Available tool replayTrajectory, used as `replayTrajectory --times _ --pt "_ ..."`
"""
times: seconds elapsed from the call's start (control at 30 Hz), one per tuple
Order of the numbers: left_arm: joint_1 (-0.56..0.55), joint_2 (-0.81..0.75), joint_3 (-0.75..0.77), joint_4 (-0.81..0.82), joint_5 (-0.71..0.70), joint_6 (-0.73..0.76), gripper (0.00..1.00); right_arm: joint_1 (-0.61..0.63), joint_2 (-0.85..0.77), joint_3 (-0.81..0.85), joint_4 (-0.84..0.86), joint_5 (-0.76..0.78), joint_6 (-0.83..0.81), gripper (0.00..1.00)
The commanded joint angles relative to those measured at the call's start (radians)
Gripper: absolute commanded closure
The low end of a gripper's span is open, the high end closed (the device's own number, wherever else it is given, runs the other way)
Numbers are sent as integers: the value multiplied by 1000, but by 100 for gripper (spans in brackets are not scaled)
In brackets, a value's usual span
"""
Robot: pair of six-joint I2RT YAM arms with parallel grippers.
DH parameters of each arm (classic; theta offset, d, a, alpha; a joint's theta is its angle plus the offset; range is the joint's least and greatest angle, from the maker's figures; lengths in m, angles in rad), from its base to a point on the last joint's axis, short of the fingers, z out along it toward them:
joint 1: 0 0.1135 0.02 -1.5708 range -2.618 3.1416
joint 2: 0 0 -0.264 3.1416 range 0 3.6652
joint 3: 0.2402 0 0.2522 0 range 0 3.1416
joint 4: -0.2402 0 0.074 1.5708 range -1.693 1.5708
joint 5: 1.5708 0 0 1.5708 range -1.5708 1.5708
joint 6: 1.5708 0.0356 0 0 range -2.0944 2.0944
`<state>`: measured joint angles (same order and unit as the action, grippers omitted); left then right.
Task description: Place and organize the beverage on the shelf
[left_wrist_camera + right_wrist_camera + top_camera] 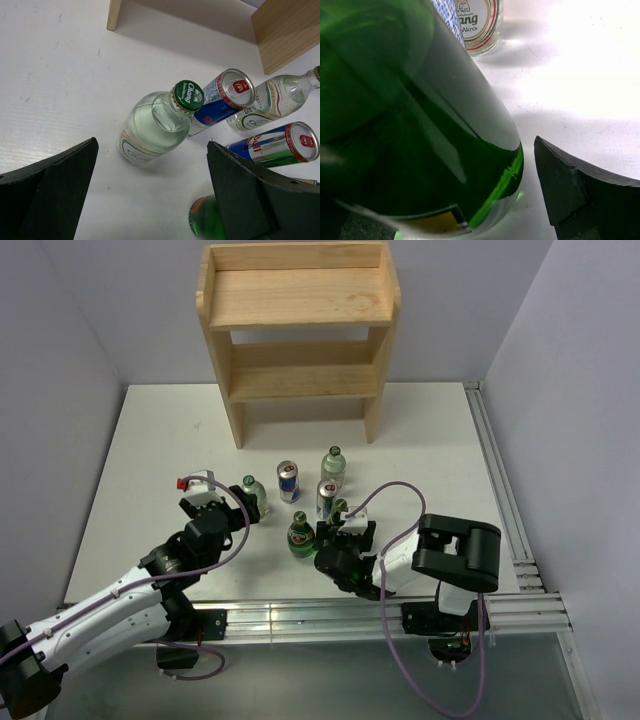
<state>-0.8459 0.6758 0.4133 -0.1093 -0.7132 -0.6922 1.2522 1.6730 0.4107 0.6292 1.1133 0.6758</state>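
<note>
The wooden shelf (298, 310) stands at the back of the table with nothing on its tiers. In front of it stand a clear bottle with a green cap (253, 495) (159, 121), two cans (288, 481) (326, 499), a second clear bottle (333, 468) and a green bottle (300, 535). My left gripper (232, 502) (152, 150) is open, its fingertips just short of the capped clear bottle. My right gripper (342, 532) is open around another green bottle (340, 509) (415, 120). A gap separates that bottle from the right finger (575, 190). The left finger is hidden.
Grey walls close in the table on the left, back and right. A metal rail (495, 470) runs along the right edge. The shelf's legs (114, 14) stand just behind the drinks. A cable loops over the right arm (400, 500).
</note>
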Motion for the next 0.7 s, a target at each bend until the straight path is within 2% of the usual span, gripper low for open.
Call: replayTrajectory --times 0.0,0.1,0.23,0.3,0.33,0.47,0.5,0.57,0.6,0.67 --pt "-5 8 4 43 -11 16 3 -14 31 23 115 62 -39 2" --pt "-5 5 1 40 -14 17 3 -22 56 27 142 63 -48 11" --pt "-5 2 -5 48 -14 16 3 -23 71 40 124 89 -38 36" --pt "-5 7 -2 48 -12 17 3 -23 68 40 113 97 -32 43" --pt "-7 8 -2 45 -14 14 3 -25 61 39 110 97 -28 49" --pt "-7 22 1 46 -15 14 3 -22 18 42 46 97 -1 63" --pt "-5 24 1 45 -17 13 3 -20 5 45 2 100 19 65" --pt "-5 22 1 40 -20 13 3 -11 -42 56 -78 111 54 97" --pt "-5 22 1 39 -22 11 3 -7 -61 85 -229 144 150 100" --pt "-5 16 1 37 -25 13 3 10 -114 118 -383 183 243 100"
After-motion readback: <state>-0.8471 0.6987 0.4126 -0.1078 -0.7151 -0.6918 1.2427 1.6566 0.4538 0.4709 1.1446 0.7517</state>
